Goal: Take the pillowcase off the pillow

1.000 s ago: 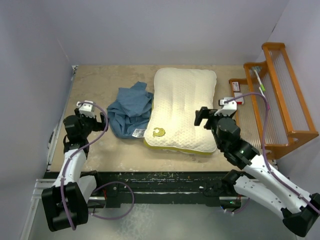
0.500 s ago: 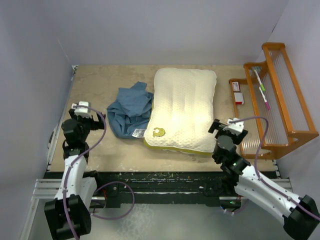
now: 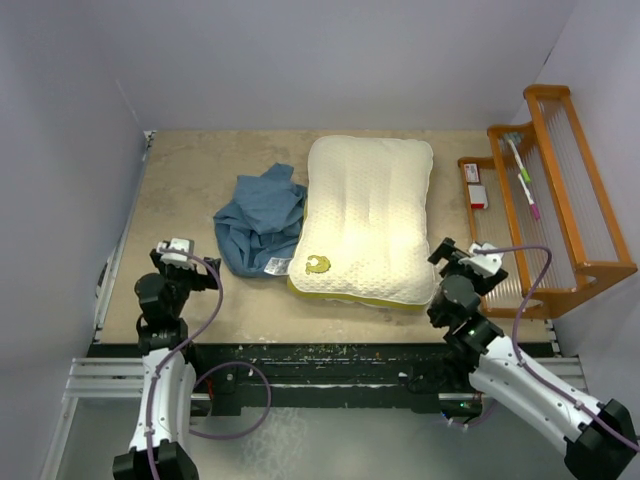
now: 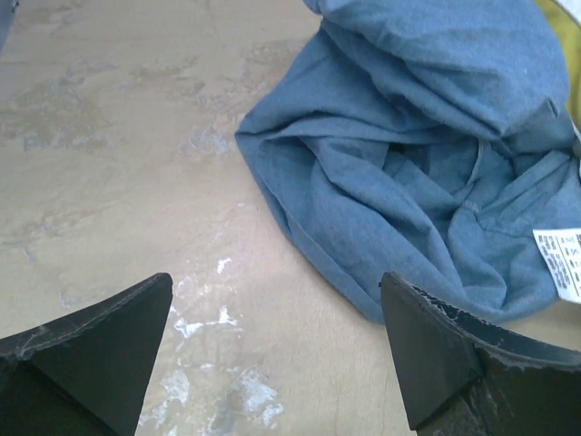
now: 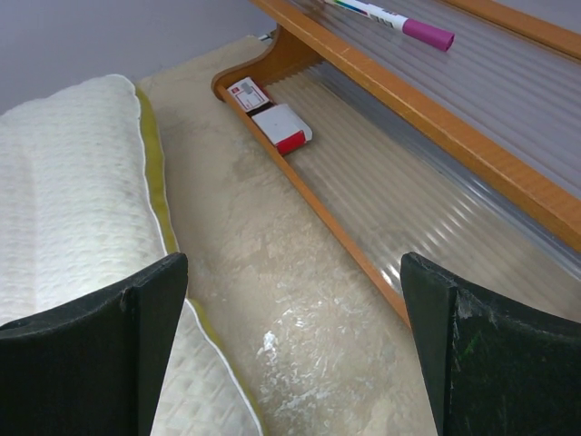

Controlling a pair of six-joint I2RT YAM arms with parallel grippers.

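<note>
Slate-blue wrinkled cloth pillowcase (image 3: pixel 260 225) fully off, crumpled on tan tabletop (image 3: pixel 190 180), touching long side of plump cream-white quilted pillow (image 3: pixel 368 215). Left gripper (image 4: pixel 275 282) near pillowcase, jaws apart, holding nothing. Right gripper (image 5: pixel 292 272) between pillow and orange wooden rack (image 5: pixel 363 73), jaws apart, empty.

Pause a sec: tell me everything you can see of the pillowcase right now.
The pillowcase is soft slate-blue cloth, fully off the pillow and lying crumpled in a wrinkled heap on the table. Folds gather toward its middle, and a small white printed tag shows at its near right edge. Its right side lies against the pillow's left edge. Nothing grips it.
</note>
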